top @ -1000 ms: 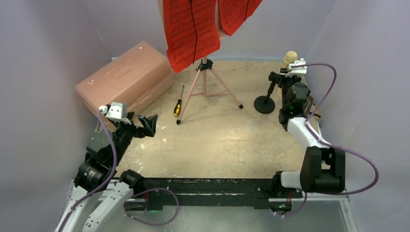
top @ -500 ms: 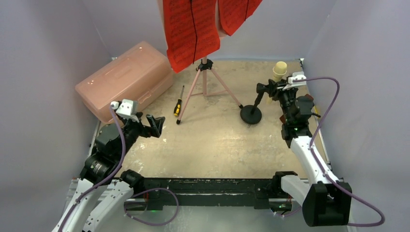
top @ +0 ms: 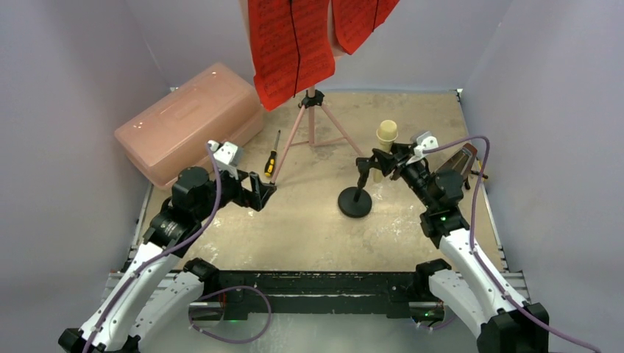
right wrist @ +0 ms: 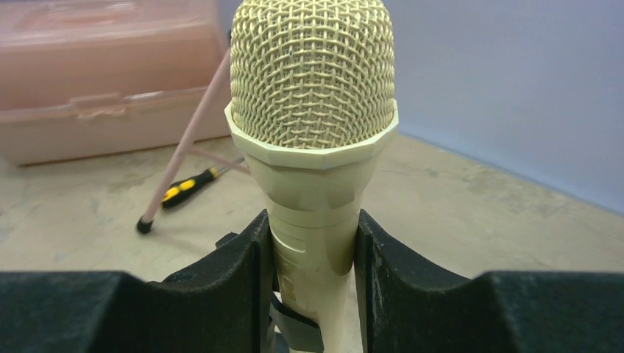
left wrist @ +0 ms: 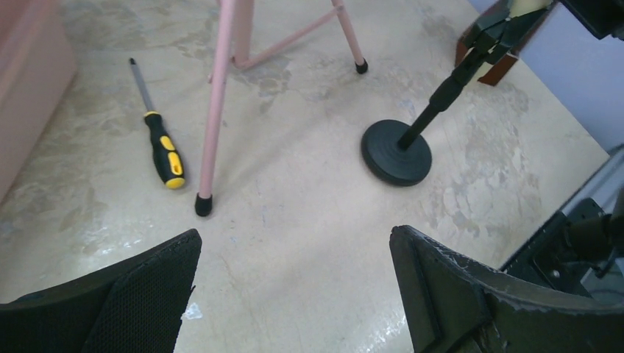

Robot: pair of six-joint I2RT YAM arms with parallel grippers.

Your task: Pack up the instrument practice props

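The cream microphone (right wrist: 313, 110) sits on a black stand whose pole leans; its round base (top: 355, 202) is near the table's middle. I cannot tell whether the base touches the table. My right gripper (right wrist: 313, 265) is shut on the microphone's body just below the mesh head (top: 386, 132). The pink tripod music stand (top: 311, 125) stands at the back, with the red sheet-music pages (top: 291, 44) on it. The brown metronome (top: 465, 158) shows partly behind my right arm. My left gripper (left wrist: 294, 257) is open over bare table, close to a tripod leg (left wrist: 217, 110).
A yellow-and-black screwdriver (top: 272, 158) lies beside the tripod's left leg. The large pink lidded box (top: 191, 121) sits shut at the back left. Grey walls enclose the table on three sides.
My right arm has carried the microphone and its stand left and toward the front. My left arm has swung right toward the tripod leg, its jaws still wide.
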